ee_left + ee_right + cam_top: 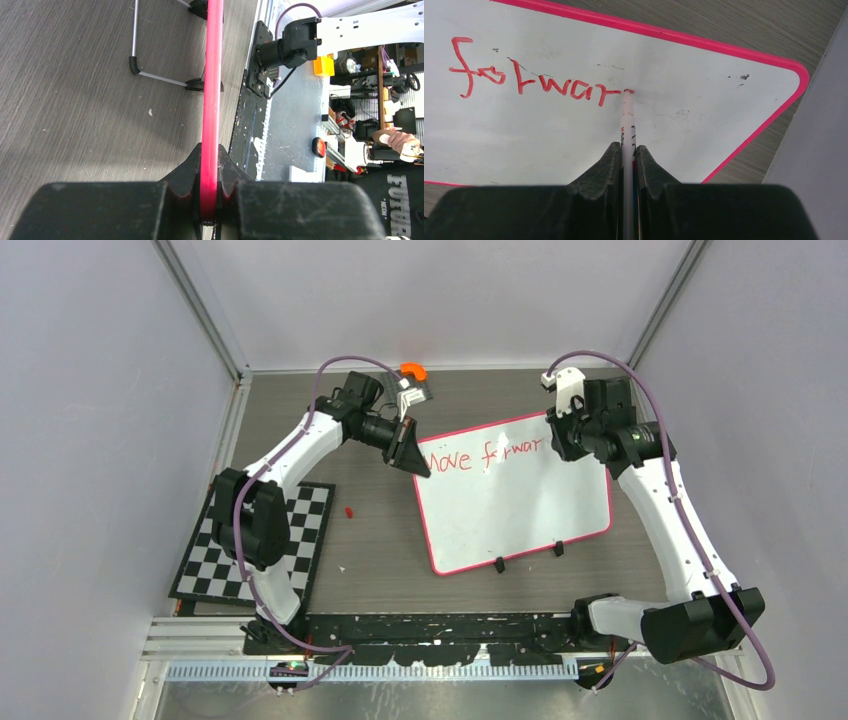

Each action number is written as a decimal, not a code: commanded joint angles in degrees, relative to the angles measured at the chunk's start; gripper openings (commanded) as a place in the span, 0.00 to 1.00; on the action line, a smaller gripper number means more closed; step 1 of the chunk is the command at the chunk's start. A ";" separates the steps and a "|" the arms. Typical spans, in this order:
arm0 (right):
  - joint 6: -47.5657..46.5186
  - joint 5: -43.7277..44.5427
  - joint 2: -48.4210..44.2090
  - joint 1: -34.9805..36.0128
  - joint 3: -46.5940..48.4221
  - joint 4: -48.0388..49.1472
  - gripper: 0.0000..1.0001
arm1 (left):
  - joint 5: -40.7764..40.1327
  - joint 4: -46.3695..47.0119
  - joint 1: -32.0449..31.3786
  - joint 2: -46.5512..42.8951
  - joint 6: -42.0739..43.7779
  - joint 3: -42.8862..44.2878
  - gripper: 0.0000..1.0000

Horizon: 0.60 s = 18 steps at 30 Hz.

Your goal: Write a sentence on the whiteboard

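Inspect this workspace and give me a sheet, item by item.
Surface: dark wood-grain table, a few pale specks.
Job's things: whiteboard propped up at a slant; sentence unfinished, reads "Move forwar"; marker tip at the last red stroke.
Clutter: checkerboard mat, small red bit, orange piece.
Claws: left claw shut on the whiteboard's pink rim; right claw shut on the marker.
Cables: a purple cable runs along each arm.
Surroundings: plain walls; lab shelving beyond the table's near edge.
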 commanded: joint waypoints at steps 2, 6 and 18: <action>-0.23 -1.76 -1.55 -0.14 0.40 1.04 0.00 | -0.86 0.78 -0.66 0.53 -0.17 1.72 0.00; -0.60 -1.53 -2.06 -0.14 -0.76 0.44 0.00 | -0.95 0.73 -0.66 0.46 -0.17 1.64 0.00; -1.38 0.93 -3.78 -0.23 -3.36 0.26 0.00 | -0.94 0.56 -0.68 0.71 -0.08 1.81 0.00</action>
